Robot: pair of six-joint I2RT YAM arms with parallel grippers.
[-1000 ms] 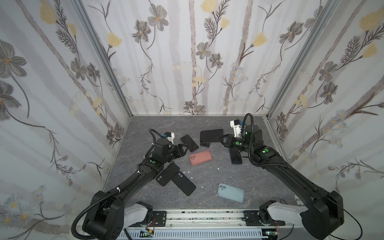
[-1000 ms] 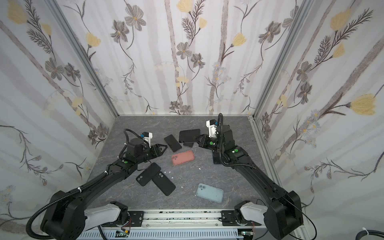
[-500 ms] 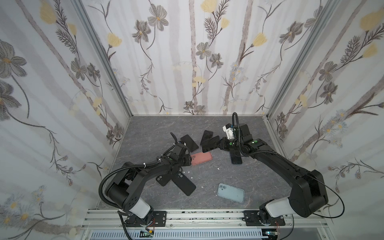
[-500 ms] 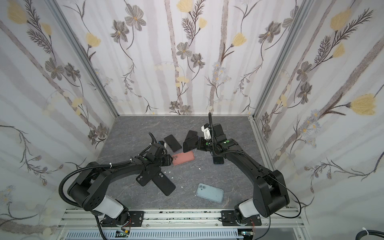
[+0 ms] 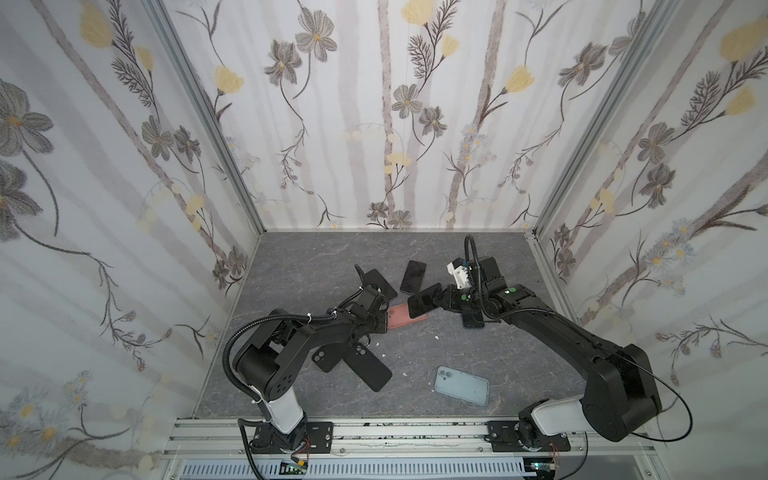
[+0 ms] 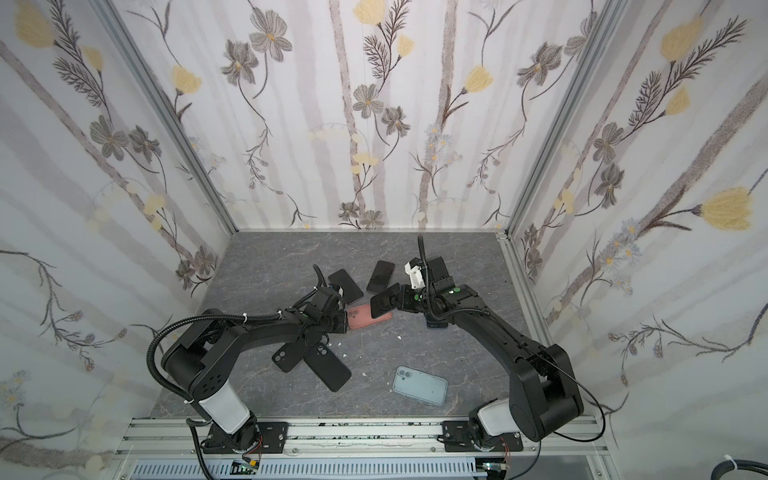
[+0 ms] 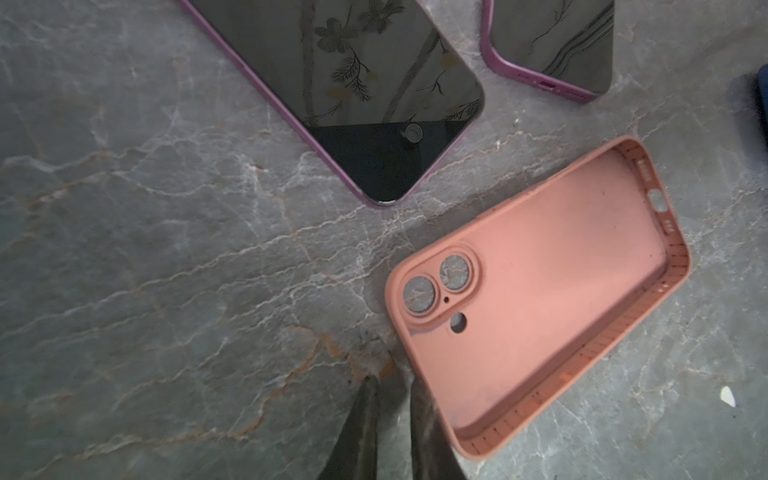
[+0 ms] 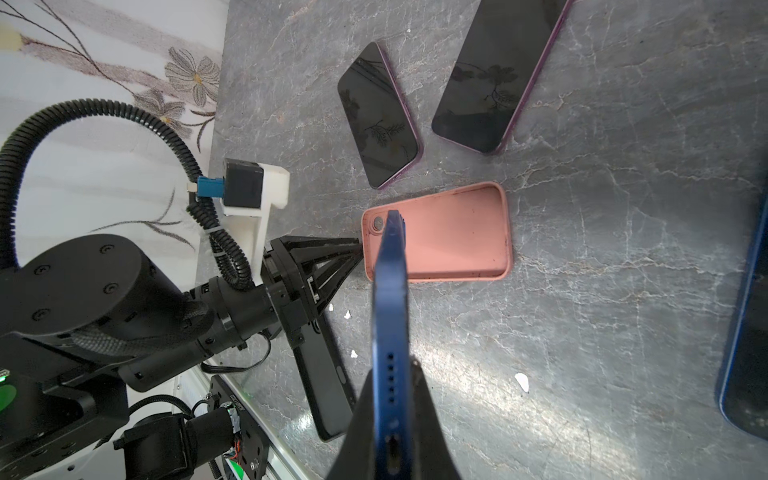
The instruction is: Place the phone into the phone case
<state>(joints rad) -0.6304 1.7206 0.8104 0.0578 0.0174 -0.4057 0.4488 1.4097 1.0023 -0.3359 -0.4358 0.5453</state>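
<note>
Blue phone [image 8: 390,316] raised on edge, pink case [image 8: 453,237] flat, open upward

Both top views look down from high in front over the worktop [image 5: 316,266]; wrist views peer closely past left gripper [image 7: 392,384] and right gripper [image 8: 390,370], sharing the case [image 7: 540,299].

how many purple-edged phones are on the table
2. One purple-edged dark-screened phone lies screen-up behind the salmon-pink empty case; the other lies just right of it. More may be hidden.

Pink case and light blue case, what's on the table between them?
Between pink case and light blue case: bare table plus one white fleck, in both top views.
</note>
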